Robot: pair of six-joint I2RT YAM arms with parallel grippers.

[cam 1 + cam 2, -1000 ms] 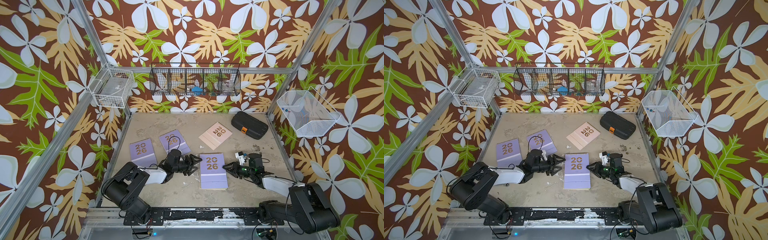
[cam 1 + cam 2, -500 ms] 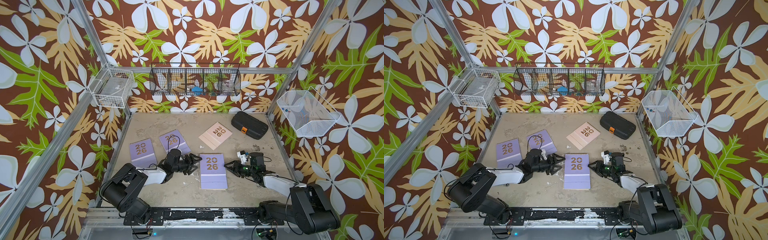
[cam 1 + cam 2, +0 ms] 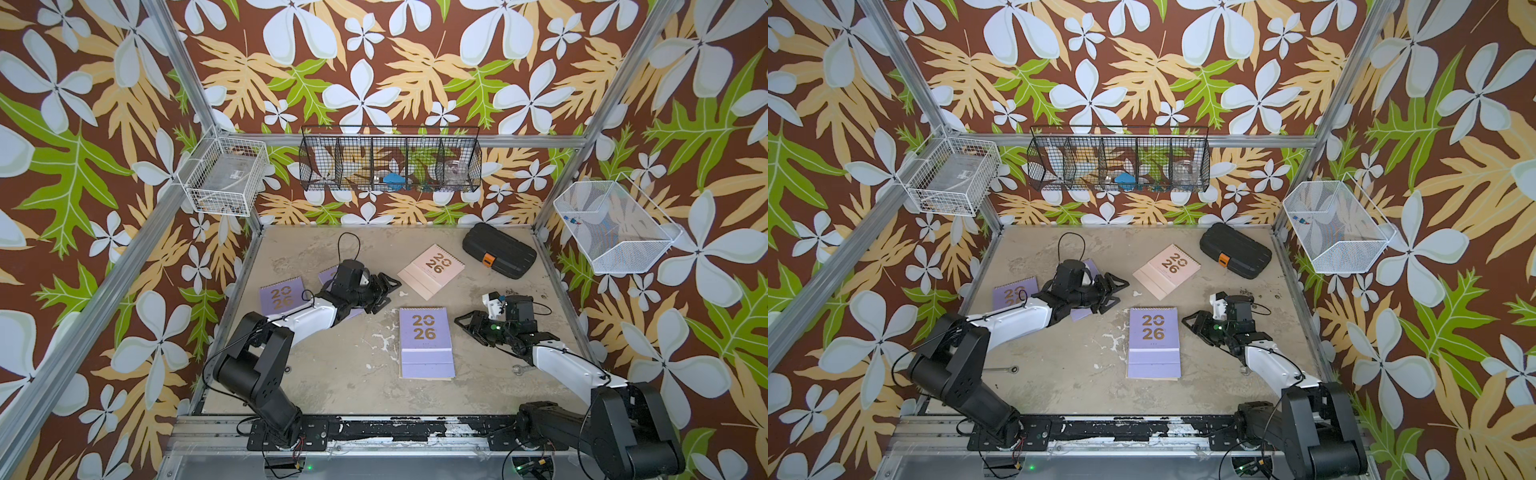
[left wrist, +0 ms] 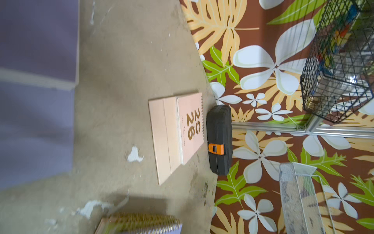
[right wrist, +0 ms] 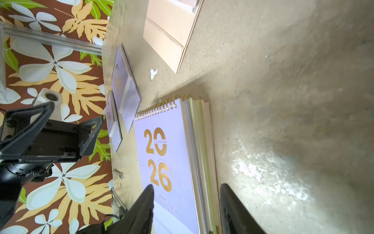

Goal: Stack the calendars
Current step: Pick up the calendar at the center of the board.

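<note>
In both top views the stack [image 3: 426,343] lies mid-table, nearer the front edge. Its lilac cover faces up and it sits square to the table [image 3: 332,386] edges, likely so that later calendars land evenly. The right claw [image 3: 465,326] sits just beside the stack's right edge, jaws apart and empty. The left claw [image 3: 384,293] is spread wide, holding nothing, above a lilac calendar [image 3: 328,275] that its arm mostly hides. An outer lilac calendar [image 3: 282,296] lies just beside that one, toward the left edge. The pink calendar [image 3: 431,271] lies askew toward the back edge, near the case [image 3: 498,256] in the back right corner. Bare table separates the loose calendars from the stack, so each has a clear path in. I judge three stacked, three left.

The left wrist view shows no claw fingers. The lilac calendar [image 4: 36,50] fills the near side, blurred, while the claw is raised well above the table. Beyond lie the pink calendar [image 4: 178,133], its spiral edge close to the case [image 4: 219,139], and the stack [image 4: 141,222], seen by its gold coils.

The right wrist view shows two dark fingers [image 5: 143,206] parted, the side of the stack [image 5: 172,158] showing between them. Green and pale edges sit flush under its cover. Toward the right edge the table is open.
</note>
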